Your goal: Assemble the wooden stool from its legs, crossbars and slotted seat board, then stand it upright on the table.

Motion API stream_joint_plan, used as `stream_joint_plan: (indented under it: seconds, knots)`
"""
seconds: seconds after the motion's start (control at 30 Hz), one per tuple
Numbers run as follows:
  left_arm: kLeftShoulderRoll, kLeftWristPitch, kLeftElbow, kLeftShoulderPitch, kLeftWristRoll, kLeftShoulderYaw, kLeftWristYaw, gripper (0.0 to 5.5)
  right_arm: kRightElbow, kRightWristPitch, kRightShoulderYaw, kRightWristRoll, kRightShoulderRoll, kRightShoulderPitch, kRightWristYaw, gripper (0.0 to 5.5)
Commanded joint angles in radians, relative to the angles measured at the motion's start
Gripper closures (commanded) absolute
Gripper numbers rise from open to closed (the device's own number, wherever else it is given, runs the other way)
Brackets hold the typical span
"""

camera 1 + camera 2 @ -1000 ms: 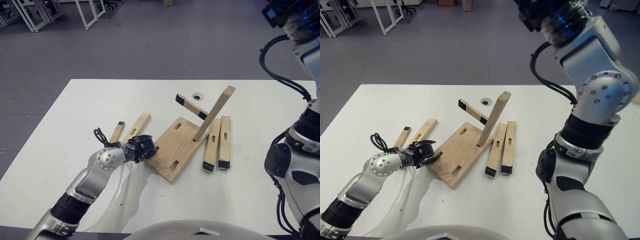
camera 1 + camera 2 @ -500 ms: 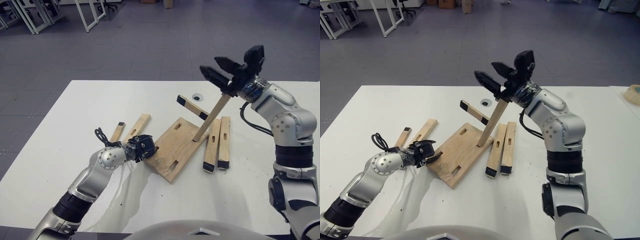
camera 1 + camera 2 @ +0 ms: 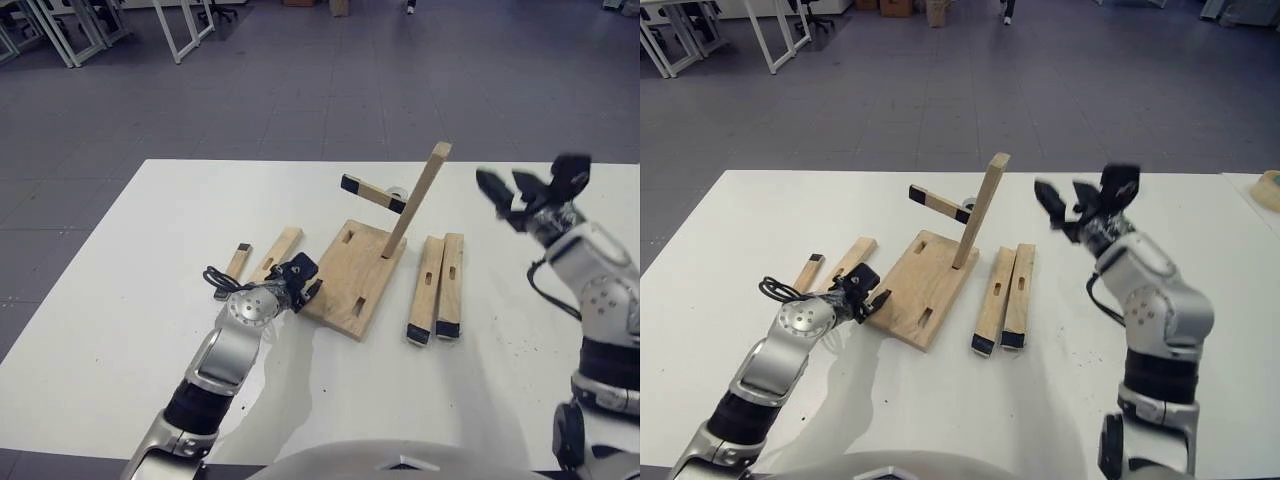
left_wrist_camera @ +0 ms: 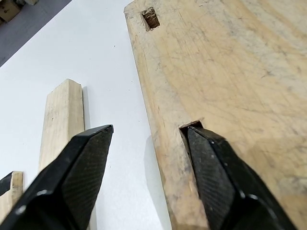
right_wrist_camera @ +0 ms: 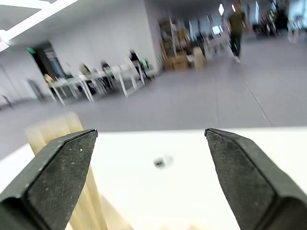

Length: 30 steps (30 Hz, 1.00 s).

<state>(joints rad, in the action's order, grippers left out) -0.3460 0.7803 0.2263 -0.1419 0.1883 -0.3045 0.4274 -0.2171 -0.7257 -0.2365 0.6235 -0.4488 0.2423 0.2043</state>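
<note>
The slotted seat board (image 3: 350, 280) lies flat mid-table. One leg (image 3: 413, 203) stands tilted in a slot of it, with a black-tipped crossbar (image 3: 371, 193) sticking out to the left about halfway up it. My left gripper (image 3: 303, 276) is open at the board's left edge. In the left wrist view one fingertip (image 4: 211, 167) rests at an edge notch and the other (image 4: 76, 167) hangs over the table. My right gripper (image 3: 1062, 200) is open in the air to the right of the standing leg, holding nothing. Two more legs (image 3: 438, 288) lie side by side right of the board.
A short crossbar and a longer leg lie on the white table (image 3: 150, 250) just left of my left gripper. A small round hole (image 3: 968, 203) sits in the table behind the crossbar. The table's right and front parts are bare.
The seat board has turned and slid under my left gripper, and the leg stands steeper. My right gripper came down to the leg's top, then drew away to the right.
</note>
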Motion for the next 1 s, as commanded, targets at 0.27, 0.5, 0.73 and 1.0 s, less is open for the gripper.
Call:
stream_joint_plan:
  seconds: [0.27,0.5,0.73,1.0]
  knots:
    - [0.257,0.180,-0.201,-0.066,-0.070,0.031,-0.134,2.64,-0.259,-0.125,0.219,-0.168,-0.043,-0.413,0.003,1.37]
    - [0.270,0.191,-0.049,-0.055,-0.111,0.115,-0.182,2.64,-0.230,-0.081,0.232,-0.266,-0.120,-0.472,0.061,1.37]
    - [0.290,0.223,0.051,-0.038,-0.146,0.150,-0.216,2.64,-0.241,-0.032,0.158,-0.305,-0.156,-0.447,0.091,1.37]
    - [0.291,0.139,0.081,-0.021,-0.178,0.193,-0.231,2.64,-0.259,-0.020,0.160,-0.312,-0.060,-0.484,0.083,1.37]
